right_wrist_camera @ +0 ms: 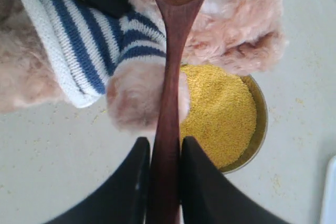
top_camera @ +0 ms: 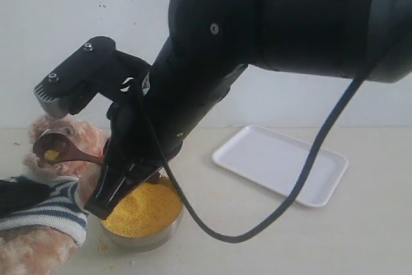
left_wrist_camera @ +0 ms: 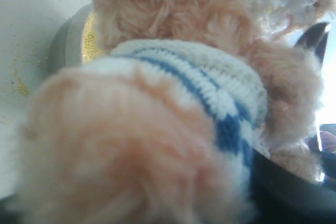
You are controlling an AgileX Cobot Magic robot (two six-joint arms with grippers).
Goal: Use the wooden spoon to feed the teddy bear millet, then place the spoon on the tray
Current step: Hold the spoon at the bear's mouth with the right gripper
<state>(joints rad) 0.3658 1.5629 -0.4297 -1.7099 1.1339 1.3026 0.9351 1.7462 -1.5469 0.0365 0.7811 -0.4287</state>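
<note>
Gripping the thin handle of the small dark reddish-brown wooden spoon (right_wrist_camera: pixel 167 77), the right pincer (right_wrist_camera: pixel 165 153) has both black jaws closed tight on the wood. The spoon's oval bowl is raised at the far left, against the face of the light brown fuzzy teddy bear (right_wrist_camera: pixel 241 24) in its navy-and-white striped shirt. A small heap of fine yellow millet (top_camera: pixel 51 154) lies in it. Below the arm, the round shiny metal bowl (top_camera: pixel 145 239) stands on the pale table (top_camera: pixel 290 243), full of grain.

The left pincer (top_camera: pixel 16 194) shows only as a dark shape on the bear's shirt, and its jaws stand about half open.

Feeding looks to be the step in hand. Next, I'd say, the spoon must travel right to the flat white rectangular tray (top_camera: pixel 280 162), well apart, and be let go there.
</note>
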